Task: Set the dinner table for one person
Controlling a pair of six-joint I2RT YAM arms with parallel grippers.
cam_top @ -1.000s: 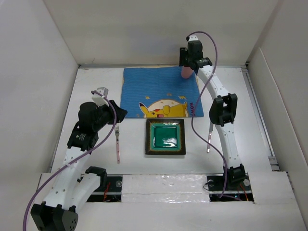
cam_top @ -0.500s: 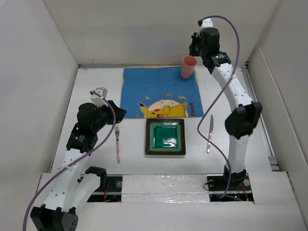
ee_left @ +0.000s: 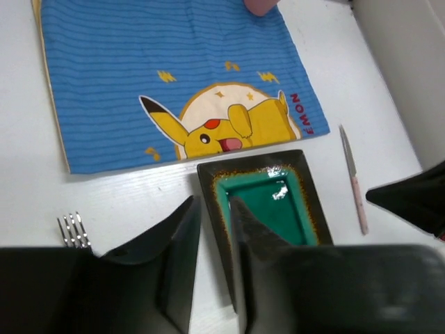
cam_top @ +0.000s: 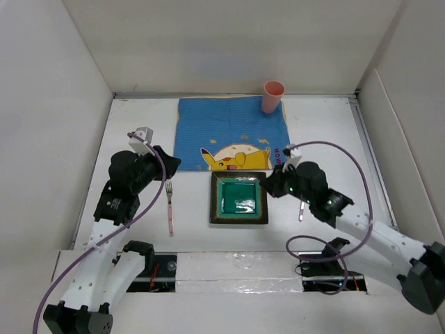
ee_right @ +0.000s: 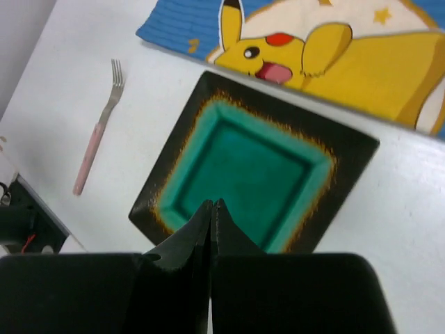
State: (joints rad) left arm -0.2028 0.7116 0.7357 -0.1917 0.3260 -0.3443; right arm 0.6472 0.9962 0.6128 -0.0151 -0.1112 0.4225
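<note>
The right gripper (ee_right: 211, 207) has its fingers pressed together, holding nothing, above the square green plate (cam_top: 239, 198). The plate sits midway along the near edge of the dinner table (cam_top: 334, 132), a white worktop walled by panels. The left gripper (ee_left: 214, 209) is slightly apart and empty, above the fork (cam_top: 170, 205) left of the plate. A knife (cam_top: 303, 198) lies right of the plate. The blue placemat (cam_top: 233, 132) reaches the far edge, with a pink cup (cam_top: 272, 96) on its far right corner.

Plain white panels (cam_top: 229, 42) on three sides, soft even light, taped front ledge (cam_top: 236, 268)
</note>
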